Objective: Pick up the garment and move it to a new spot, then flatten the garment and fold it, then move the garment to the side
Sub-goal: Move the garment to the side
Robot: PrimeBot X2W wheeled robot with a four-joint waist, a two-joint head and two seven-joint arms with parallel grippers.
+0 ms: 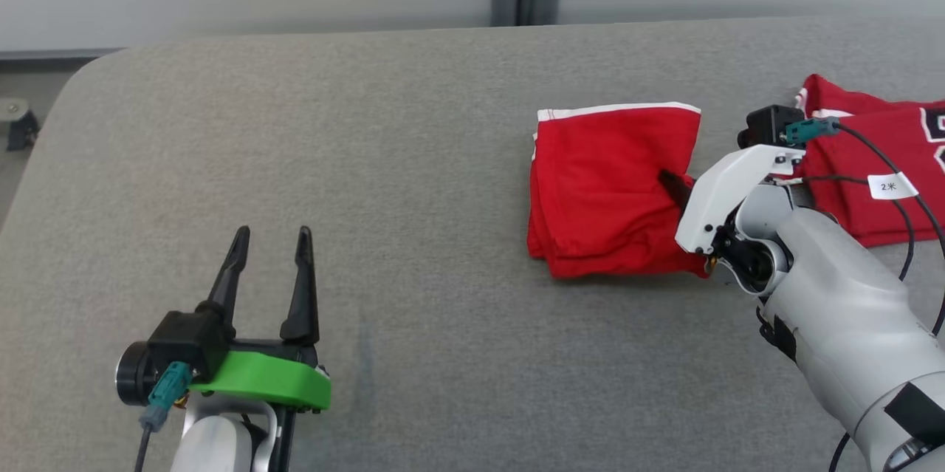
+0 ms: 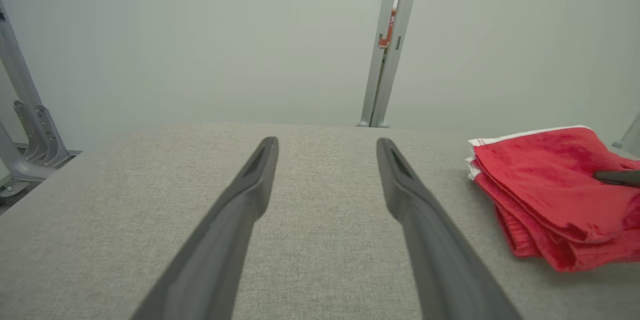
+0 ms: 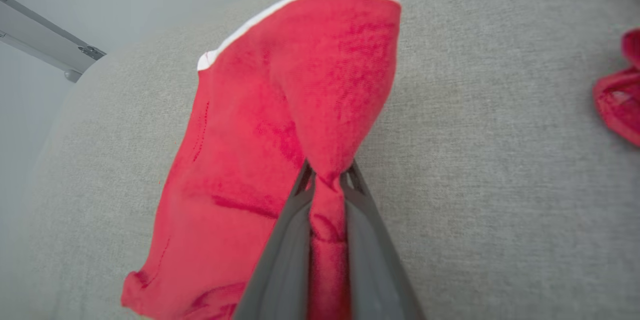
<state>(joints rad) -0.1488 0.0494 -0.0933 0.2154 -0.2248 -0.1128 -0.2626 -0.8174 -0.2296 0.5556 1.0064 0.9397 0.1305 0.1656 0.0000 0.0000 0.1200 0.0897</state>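
– Jaws first. In the head view, what have the right jaws got?
– They are clenched on the garment (image 1: 613,191). One dark finger (image 1: 672,187) shows, pressed into its right edge where the cloth puckers.
– Where does the garment lie?
– It lies folded on the grey counter (image 1: 369,162), right of the middle, with a white band along its far edge. A red jersey (image 1: 878,154) lies beyond the right wrist, apart from the garment.
– And the left jaws?
– Released, at the lower left. Both fingers (image 1: 303,280) are spread and point up the view over bare counter, well apart from the garment. Whether they touch the counter I cannot tell.
– Left wrist view?
– The fingers (image 2: 250,200) stand wide apart, with nothing between them but counter (image 2: 325,240). The garment (image 2: 540,195) sits to the right as a stack of folded layers. A dark fingertip (image 2: 617,177) of the right arm rests on top of it at the frame's edge.
– Right wrist view?
– The fingers (image 3: 285,255) are nearly together, with a strip of red cloth pinched between them. The top layer of the garment (image 3: 300,84) is drawn into a ridge that runs to the pinch. The rest lies on the counter (image 3: 500,170). A corner of the jersey (image 3: 617,94) shows at the right edge.
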